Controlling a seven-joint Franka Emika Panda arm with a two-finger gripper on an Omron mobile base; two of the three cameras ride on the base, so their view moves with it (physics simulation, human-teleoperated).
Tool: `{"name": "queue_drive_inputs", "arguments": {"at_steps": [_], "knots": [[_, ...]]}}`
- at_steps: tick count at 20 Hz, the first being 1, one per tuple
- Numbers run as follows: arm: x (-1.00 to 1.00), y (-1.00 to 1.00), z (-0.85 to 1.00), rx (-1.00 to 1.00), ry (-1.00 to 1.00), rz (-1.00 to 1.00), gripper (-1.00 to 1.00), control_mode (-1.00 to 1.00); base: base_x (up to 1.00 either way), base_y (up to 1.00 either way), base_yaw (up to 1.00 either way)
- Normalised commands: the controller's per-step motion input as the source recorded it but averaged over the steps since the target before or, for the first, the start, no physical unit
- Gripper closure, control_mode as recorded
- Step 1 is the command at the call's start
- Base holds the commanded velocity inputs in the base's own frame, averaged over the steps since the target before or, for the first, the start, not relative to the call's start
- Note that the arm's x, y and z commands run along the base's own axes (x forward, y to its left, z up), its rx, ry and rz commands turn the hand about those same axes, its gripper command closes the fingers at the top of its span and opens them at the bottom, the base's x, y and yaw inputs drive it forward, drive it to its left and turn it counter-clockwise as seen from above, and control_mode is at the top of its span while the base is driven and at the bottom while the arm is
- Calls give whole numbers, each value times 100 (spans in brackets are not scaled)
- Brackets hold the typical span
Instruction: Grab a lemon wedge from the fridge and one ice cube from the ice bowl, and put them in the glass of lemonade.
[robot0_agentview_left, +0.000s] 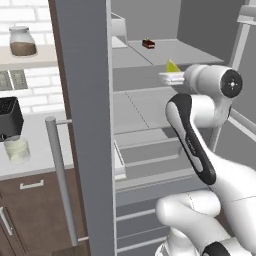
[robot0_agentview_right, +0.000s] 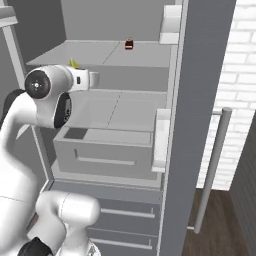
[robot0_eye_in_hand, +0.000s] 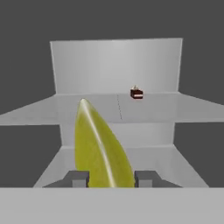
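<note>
My two-finger gripper (robot0_eye_in_hand: 112, 178) clamps the bright yellow lemon wedge (robot0_eye_in_hand: 101, 146), its point sticking up. Beyond it (on the shelf of the open grey fridge (robot0_eye_in_hand: 148, 109)) sits a small dark red-brown block (robot0_eye_in_hand: 136, 93).

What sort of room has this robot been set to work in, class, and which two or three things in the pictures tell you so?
Most likely a home kitchen, computer-drawn. An open fridge with shelves and drawers stands beside a counter over wooden cabinets; a toaster and a glass of lemonade sit on it, against a white brick wall.
</note>
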Motion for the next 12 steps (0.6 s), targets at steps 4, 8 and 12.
{"name": "queue_drive_inputs", "arguments": {"at_steps": [4,8,12], "knots": [[-100,-7,-3,0,40,0,100,-100,0,0,0],[-100,-6,-32,0,40,0,100,-100,0,0,0],[-97,-10,-31,0,19,0,100,-100,0,0,0]]}}
